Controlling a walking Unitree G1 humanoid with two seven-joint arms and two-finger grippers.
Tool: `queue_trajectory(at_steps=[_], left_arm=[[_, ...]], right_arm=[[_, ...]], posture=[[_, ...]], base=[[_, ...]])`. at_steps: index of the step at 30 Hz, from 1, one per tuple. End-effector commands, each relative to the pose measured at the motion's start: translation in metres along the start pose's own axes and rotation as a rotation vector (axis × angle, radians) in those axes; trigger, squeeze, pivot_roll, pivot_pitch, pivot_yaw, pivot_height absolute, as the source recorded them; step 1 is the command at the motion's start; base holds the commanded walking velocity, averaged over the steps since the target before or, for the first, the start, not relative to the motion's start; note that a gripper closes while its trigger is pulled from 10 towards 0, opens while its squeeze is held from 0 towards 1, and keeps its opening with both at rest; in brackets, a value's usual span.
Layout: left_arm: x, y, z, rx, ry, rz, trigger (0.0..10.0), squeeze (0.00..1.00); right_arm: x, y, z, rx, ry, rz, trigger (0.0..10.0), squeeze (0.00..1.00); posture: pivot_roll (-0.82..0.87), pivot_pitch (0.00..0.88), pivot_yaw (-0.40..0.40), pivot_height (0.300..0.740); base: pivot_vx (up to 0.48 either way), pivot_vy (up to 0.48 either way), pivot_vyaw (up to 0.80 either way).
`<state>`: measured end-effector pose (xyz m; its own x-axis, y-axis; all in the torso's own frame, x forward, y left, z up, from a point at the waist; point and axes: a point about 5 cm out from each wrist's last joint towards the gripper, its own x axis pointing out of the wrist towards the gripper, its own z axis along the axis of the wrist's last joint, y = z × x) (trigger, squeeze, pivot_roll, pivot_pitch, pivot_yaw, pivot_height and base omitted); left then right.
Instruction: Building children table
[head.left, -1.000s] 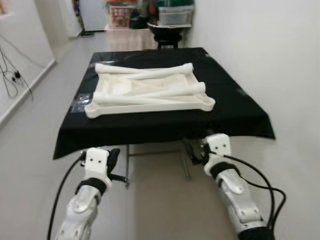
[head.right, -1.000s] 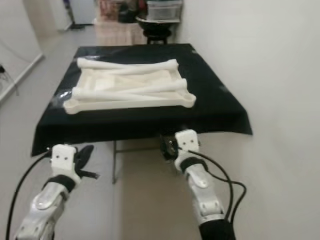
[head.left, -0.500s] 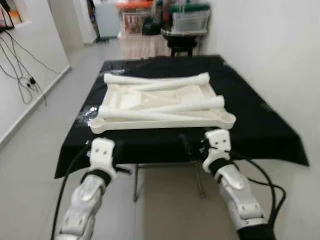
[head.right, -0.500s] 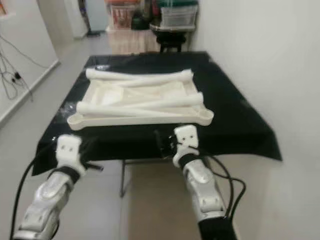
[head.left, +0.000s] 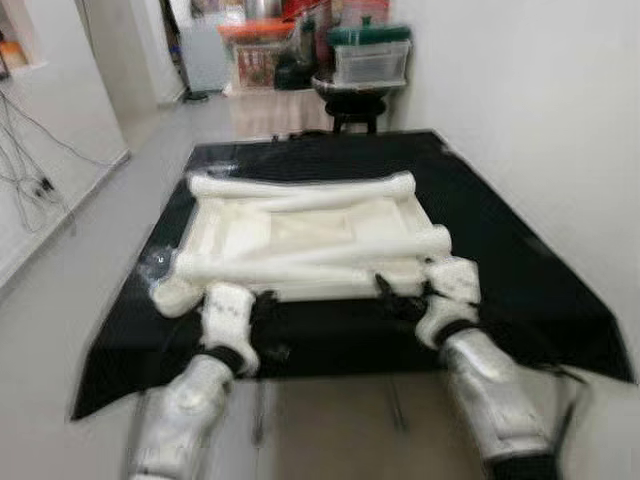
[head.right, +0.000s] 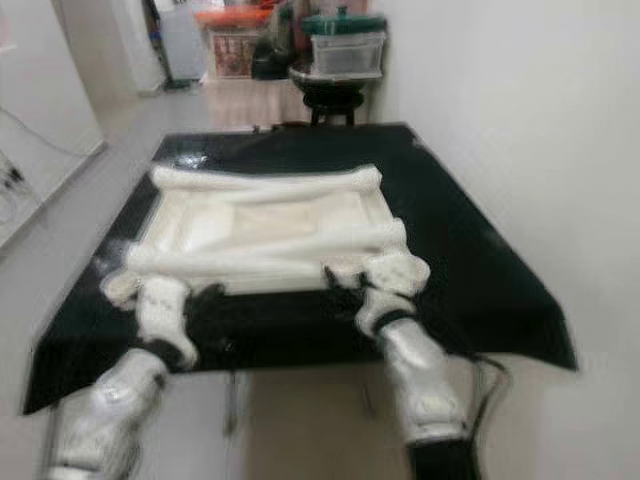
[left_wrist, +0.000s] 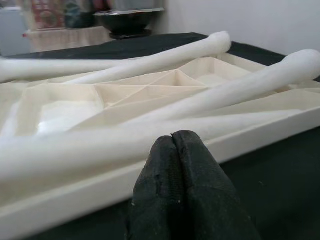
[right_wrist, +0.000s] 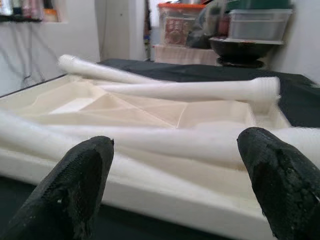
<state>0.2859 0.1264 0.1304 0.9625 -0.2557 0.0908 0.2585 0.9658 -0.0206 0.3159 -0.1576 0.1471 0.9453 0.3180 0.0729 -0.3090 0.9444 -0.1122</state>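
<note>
- No brand, label or writing is legible in any view; eye views are blurred.
- White tabletop panel (head.left: 300, 235) lies upside down, ribbed underside up, on the black-covered table (head.left: 520, 270). Its long axis runs left to right across the robot's front.
- Loose white table legs (head.left: 300, 188) lie on the panel, long axes roughly parallel to its long side. Two sit along the far edge, two along the near edge, at slight angles.
- Left gripper (left_wrist: 175, 145): fingers pressed together, tips just before the panel's near edge, over the black cover.
- Right gripper (right_wrist: 175, 165): fingers (right_wrist: 80, 170) spread wide, holding nothing, pointed at the panel's near edge by its right corner.
- Beyond the table's far end: a black stool (head.left: 355, 95) carrying a clear storage box (head.left: 372, 60).
</note>
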Motion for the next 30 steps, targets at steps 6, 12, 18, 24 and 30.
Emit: queue_trajectory(at_steps=[6, 12, 18, 24, 30], left_arm=[[0.005, -0.006, 0.001, -0.011, 0.015, -0.028, 10.0, 0.00], [0.003, -0.005, -0.004, 0.004, 0.034, 0.001, 10.0, 0.00], [0.000, -0.003, -0.009, -0.025, 0.056, 0.018, 10.0, 0.00], [0.003, 0.000, -0.010, -0.035, 0.065, 0.050, 10.0, 0.00], [0.004, -0.002, -0.018, -0.050, 0.110, 0.049, 10.0, 0.00]], right_arm=[[-0.002, 0.001, 0.012, -0.004, -0.032, 0.068, 10.0, 0.00], [-0.006, 0.009, 0.017, -0.070, -0.030, 0.188, 10.0, 0.00], [-0.014, 0.018, 0.016, -0.163, -0.003, 0.297, 10.0, 0.00], [-0.016, 0.016, 0.017, -0.212, 0.012, 0.319, 10.0, 0.00], [-0.006, 0.008, 0.024, -0.292, 0.024, 0.229, 10.0, 0.00]], posture=[[-0.05, 0.000, 0.013, 0.740], [-0.05, 0.000, 0.015, 0.740], [-0.05, 0.000, 0.019, 0.740], [-0.06, 0.000, 0.022, 0.740], [-0.06, 0.000, 0.032, 0.740]], base=[[0.305, 0.000, 0.00], [0.044, 0.000, 0.00], [0.000, -0.409, 0.00], [0.000, -0.232, 0.40], [0.000, 0.000, 0.13]])
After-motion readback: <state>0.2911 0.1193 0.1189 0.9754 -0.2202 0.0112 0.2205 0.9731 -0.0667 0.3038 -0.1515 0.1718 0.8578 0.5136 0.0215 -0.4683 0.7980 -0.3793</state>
